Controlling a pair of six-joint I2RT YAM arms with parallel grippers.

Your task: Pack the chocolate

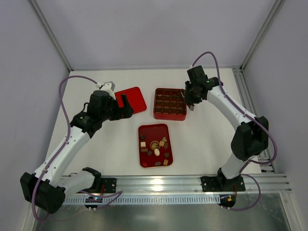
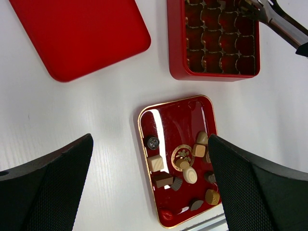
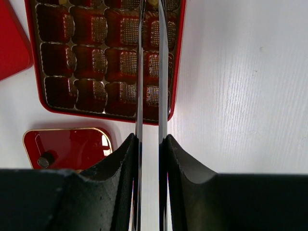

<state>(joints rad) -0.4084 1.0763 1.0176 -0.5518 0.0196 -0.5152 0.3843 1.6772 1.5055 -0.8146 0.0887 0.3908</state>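
Left pincer (image 2: 150, 138) apart from chocolate (image 2: 190, 174)

My overhead feed is bright and even, with only soft shadows on the white table (image 1: 207, 139); white glare streaks the glossy red tray (image 2: 168, 120). In the left wrist feed the fingers (image 2: 43, 192) loom dark, their detail mostly lost.

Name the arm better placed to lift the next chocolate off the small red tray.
Right, probably: the right gripper is shut on metal tweezers suited to tiny chocolates, though over the compartment box. The left gripper is open near the tray, but its fingers look too broad.
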